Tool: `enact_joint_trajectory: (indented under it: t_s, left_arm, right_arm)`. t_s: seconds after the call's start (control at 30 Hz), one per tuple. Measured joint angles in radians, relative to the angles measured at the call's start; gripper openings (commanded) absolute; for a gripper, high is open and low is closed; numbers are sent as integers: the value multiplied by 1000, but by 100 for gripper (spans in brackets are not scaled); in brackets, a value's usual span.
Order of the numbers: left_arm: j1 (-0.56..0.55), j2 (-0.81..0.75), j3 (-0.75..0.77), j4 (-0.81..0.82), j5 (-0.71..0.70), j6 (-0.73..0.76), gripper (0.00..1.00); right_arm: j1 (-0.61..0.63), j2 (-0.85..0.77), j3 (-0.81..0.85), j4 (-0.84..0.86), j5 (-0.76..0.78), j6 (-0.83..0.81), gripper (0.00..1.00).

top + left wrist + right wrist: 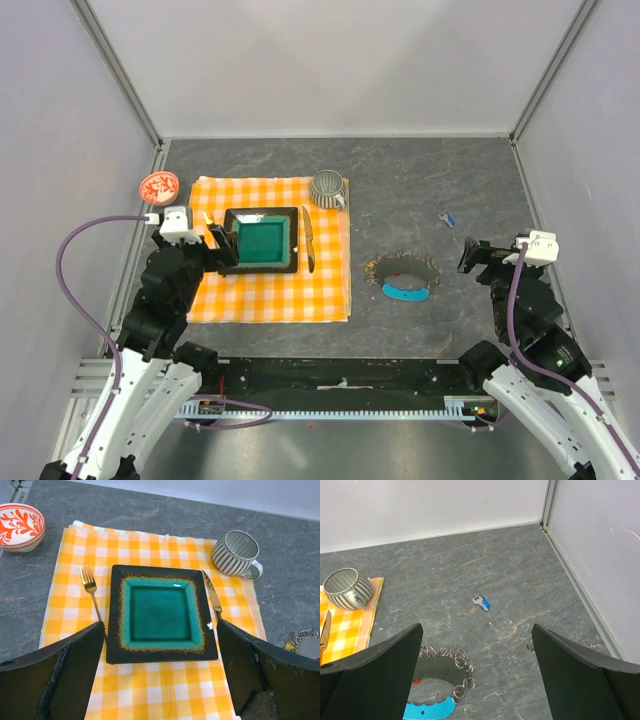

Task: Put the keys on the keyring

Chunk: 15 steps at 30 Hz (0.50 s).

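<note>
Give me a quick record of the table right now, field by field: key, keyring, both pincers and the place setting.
blue key: lies alone on the bare table, apart from the keyring
keyring: chain loop with a cyan tag, flat on the table, right of the cloth
left pincer: open, empty, facing the plate
right pincer: open, empty, facing the key and keyring
place setting: plate between fork and knife on the cloth; cup at its far right corner
progress: blue key not yet on the ring

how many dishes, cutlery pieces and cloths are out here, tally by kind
dishes: 3 (bowl, plate, cup)
cutlery: 2 (fork, knife)
cloths: 1 (checked cloth)
total: 6
</note>
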Motion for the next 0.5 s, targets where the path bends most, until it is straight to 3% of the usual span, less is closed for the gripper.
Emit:
enact_joint_trajectory:
  t_s: [0.3,0.5]
  left_arm:
    - [1,14,0,0,2,2,99]
    - [1,26,0,-1,9,2,99]
  right_arm:
    - [0,25,-7,12,-59,8,98]
    - [0,155,-6,21,-165,24,98]
